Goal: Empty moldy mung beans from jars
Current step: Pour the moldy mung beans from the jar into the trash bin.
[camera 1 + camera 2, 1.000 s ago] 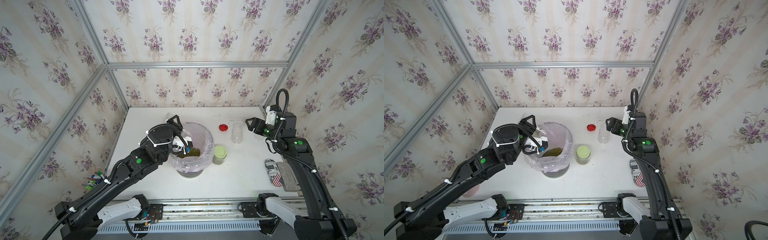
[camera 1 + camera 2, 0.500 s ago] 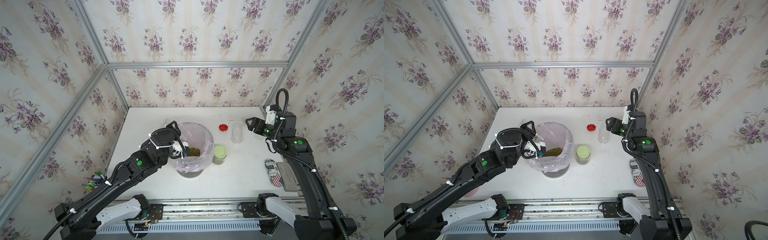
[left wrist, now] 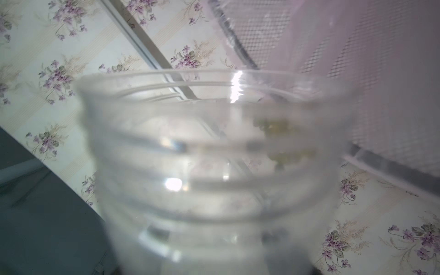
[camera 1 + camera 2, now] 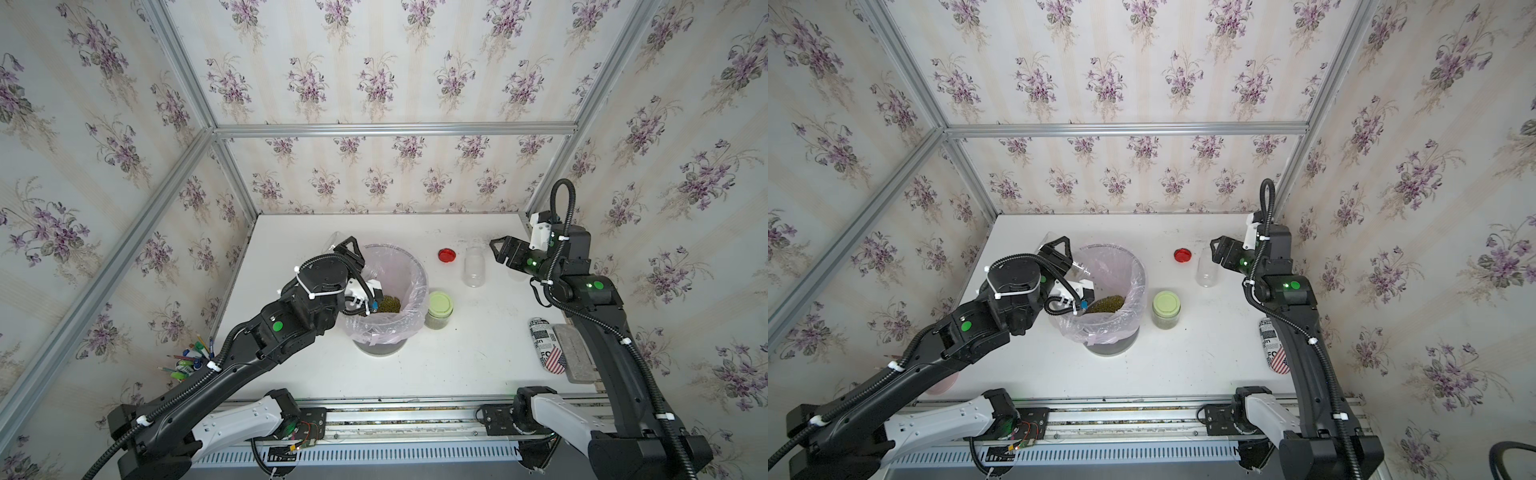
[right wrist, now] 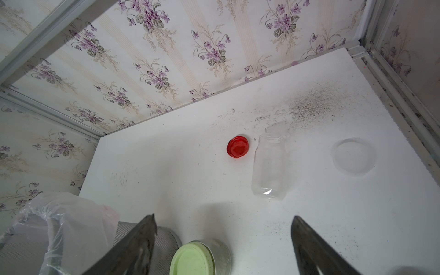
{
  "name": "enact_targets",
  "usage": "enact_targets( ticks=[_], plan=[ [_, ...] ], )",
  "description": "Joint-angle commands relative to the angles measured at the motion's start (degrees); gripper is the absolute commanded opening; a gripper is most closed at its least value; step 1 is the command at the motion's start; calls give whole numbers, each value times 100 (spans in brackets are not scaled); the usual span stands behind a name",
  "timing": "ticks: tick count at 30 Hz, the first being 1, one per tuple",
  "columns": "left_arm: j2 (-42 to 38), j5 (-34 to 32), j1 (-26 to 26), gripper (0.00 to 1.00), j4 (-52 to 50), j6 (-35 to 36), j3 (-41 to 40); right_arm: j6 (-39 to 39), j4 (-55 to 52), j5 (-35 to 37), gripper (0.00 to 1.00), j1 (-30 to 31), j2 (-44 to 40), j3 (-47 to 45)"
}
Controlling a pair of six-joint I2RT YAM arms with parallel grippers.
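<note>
Soft, even light filled both top views, whose edges were bent. Right at the left gripper point(image 4: 352, 255), the jar point(image 3: 214, 166) looked blurred, with glare spots.

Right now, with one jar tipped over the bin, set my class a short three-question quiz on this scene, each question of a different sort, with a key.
1. True or false: the jar with the pale green lid stands closed beside the pink-lined bin.
2. What does the left gripper hold tilted over the bin? A a clear jar; B a cup; C nothing.
3. Fill in: the lidless jar lying beside the red lid is ____.
Key: 1 true; 2 A; 3 empty.
</note>
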Motion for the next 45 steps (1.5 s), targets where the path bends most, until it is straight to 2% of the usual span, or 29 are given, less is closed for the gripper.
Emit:
enact_targets(
  ticks=[1,6,10,15,18,23,27,32,34,36,39,43,45],
  plan=[
    [47,10,36,42,-88,729,-13,67,107,-26,86,6,-1,-12],
    [-2,-26,-81,42,70,745,147,-16,-3,35,86,5,-37,88],
    [98,-95,112,41,-156,685,-15,-15,-12,66,86,5,-1,117],
    [53,-7,-53,41,41,750,297,0,9,7,86,4,-43,132],
    [146,-27,117,40,-261,708,168,-26,-4,88,86,9,-12,94],
    [58,41,-9,41,27,733,383,31,49,-30,86,8,-56,119],
    [168,5,174,40,-305,654,175,-13,27,35,86,3,22,112],
    [50,43,-48,41,-47,624,357,39,103,-114,86,9,20,102],
    [130,-10,109,41,-354,480,258,11,107,-67,86,4,30,70],
    [144,-84,185,38,-347,613,129,13,107,-51,86,10,32,71],
    [47,0,35,39,-46,633,289,22,122,-90,86,10,-19,80],
    [190,-20,180,39,-494,466,254,-6,89,-6,86,5,-21,61],
    [197,-29,174,37,-308,655,205,4,89,-20,86,9,-3,62]
  ],
)
